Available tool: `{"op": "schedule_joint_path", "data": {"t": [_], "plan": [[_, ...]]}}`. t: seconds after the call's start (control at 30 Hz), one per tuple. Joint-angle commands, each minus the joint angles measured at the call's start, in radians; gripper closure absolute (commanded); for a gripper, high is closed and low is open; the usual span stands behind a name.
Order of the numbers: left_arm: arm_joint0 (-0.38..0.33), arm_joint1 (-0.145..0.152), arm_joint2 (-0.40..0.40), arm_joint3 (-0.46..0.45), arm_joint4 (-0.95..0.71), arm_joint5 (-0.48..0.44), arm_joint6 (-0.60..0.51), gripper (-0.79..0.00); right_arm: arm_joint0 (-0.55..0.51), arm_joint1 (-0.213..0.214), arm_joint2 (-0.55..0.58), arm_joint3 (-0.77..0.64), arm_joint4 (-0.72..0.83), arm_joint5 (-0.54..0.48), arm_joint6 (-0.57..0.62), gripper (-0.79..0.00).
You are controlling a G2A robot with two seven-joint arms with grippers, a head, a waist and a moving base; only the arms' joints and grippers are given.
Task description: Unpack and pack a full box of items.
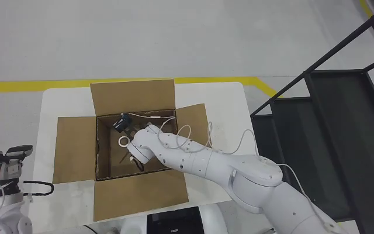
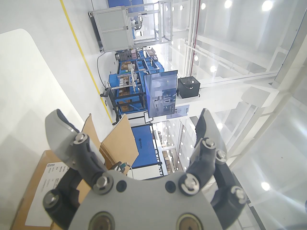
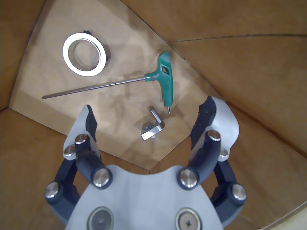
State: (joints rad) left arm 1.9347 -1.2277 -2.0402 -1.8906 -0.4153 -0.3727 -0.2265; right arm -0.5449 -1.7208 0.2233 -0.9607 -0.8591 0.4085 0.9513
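Inside the cardboard box [image 3: 239,25], the right gripper [image 3: 148,116] hangs with fingers spread wide, what looks like a small metal bracket [image 3: 152,127] lying on the floor between them, the T-handle hex key [image 3: 166,77] just beyond.

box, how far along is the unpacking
Done: the box has its flaps open. In hand: nothing yet; the right tool sits open inside, over the small bracket, and the left tool is open and empty outside the box. Left: the ring, green hex key and bracket all lie on the box floor, so unloading and repacking remain.
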Motion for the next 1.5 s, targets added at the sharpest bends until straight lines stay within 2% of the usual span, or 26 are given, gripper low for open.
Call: {"op": "schedule_joint_path", "data": {"t": [0.0, 0.2, 0.3, 0.53, 0.83, 0.87, 0.97, 1.0, 1.1, 1.33, 1.47], "plan": [[0.000, 0.000, 0.000, 0.000, 0.000, 0.000, 0.000, -0.785, 0.000, 0.000, 0.000, 0.000, 0.000, 0.000, 0.000, -0.785], [0.000, 0.000, 0.000, 0.000, 0.000, 0.000, 0.000, -0.785, 0.000, 0.000, 0.000, 0.000, 0.000, 0.000, 0.000, -0.785], [0.000, 0.000, 0.000, 0.000, 0.000, 0.000, 0.000, -0.785, -0.009, -0.002, -0.011, 0.010, -0.050, 0.008, -0.024, -0.785], [0.000, 0.000, 0.000, 0.000, 0.000, 0.000, 0.000, -0.785, -0.013, -0.017, -0.023, 0.059, -0.156, -0.066, -0.041, -0.785], [0.000, 0.000, 0.000, 0.000, 0.000, 0.000, 0.000, -0.785, -0.027, -0.016, 0.021, 0.121, -0.158, -0.288, -0.097, -0.785], [0.000, 0.000, 0.000, 0.000, 0.000, 0.000, 0.000, -0.785, -0.029, -0.017, 0.024, 0.128, -0.161, -0.305, -0.100, -0.770], [0.000, 0.000, 0.000, 0.000, 0.000, 0.000, 0.000, -0.785, -0.032, -0.021, 0.033, 0.150, -0.169, -0.339, -0.107, -0.622], [0.000, 0.000, 0.000, 0.000, 0.000, 0.000, 0.000, -0.785, -0.033, -0.023, 0.037, 0.158, -0.170, -0.348, -0.110, -0.508], [0.000, 0.000, 0.000, 0.000, 0.000, 0.000, 0.000, -0.785, -0.034, -0.027, 0.053, 0.184, -0.165, -0.374, -0.117, -0.406], [0.000, 0.000, 0.000, 0.000, 0.000, 0.000, 0.000, -0.785, -0.034, -0.035, 0.093, 0.228, -0.150, -0.422, -0.145, -0.376], [0.000, 0.000, 0.000, 0.000, 0.000, 0.000, 0.000, -0.785, -0.036, -0.037, 0.118, 0.245, -0.145, -0.423, -0.164, -0.413]]}}
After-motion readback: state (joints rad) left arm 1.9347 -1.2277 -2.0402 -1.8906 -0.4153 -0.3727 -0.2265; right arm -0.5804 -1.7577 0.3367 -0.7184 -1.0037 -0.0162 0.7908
